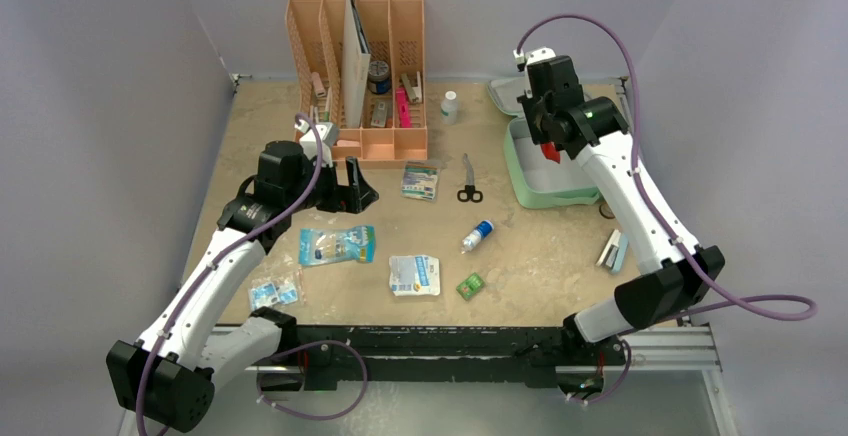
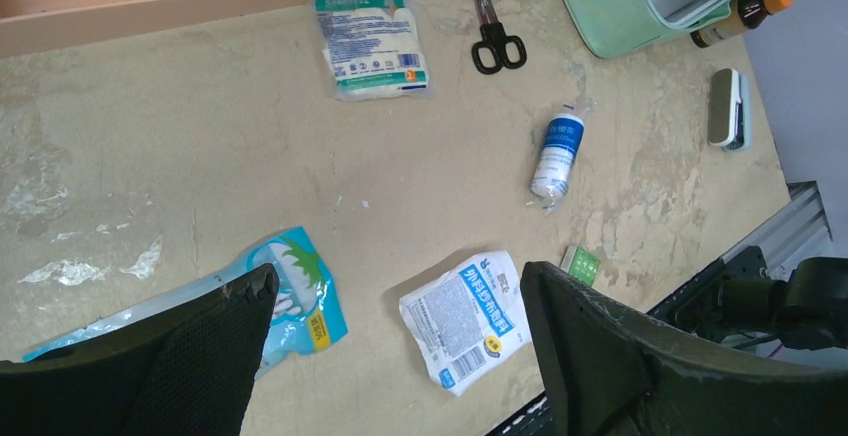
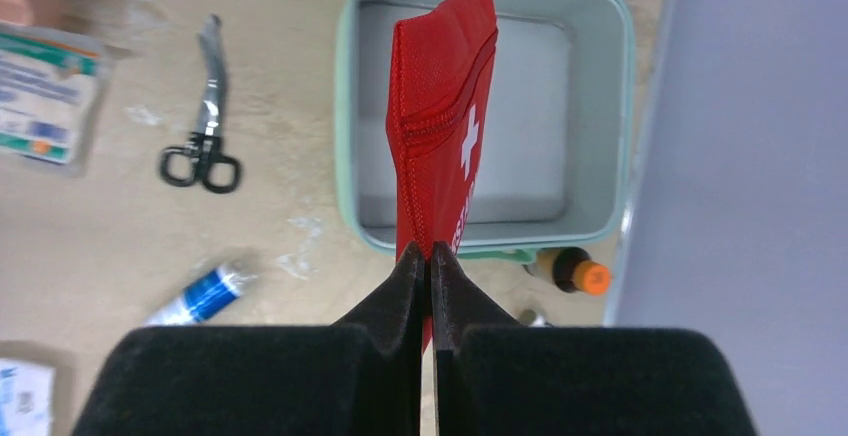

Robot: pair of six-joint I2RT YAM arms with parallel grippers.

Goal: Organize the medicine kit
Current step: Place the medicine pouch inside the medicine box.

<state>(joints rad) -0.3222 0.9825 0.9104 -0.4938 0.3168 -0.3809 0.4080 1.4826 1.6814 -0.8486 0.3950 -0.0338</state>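
Pale, scuffed table (image 1: 540, 256) nearest the arm bases carries a small green box (image 1: 470, 286), a white sachet (image 1: 414, 275) and a small blue packet (image 1: 273, 292). A little farther lies a larger blue packet (image 1: 338, 245), and near it the left gripper (image 1: 357, 184) hovers with its jaws spread wide, gripping nothing. Beyond are a blue-and-white tube (image 1: 478, 235), black-handled scissors (image 1: 469, 182) and a gauze pack (image 1: 421, 181). At the far right sits the medicine kit (image 1: 553, 199), lid open, grey lining showing. Over it the right gripper (image 3: 430, 256) pinches a red pouch (image 3: 445, 116) with a white cross. A peach organizer (image 1: 358, 66) stands at the back.
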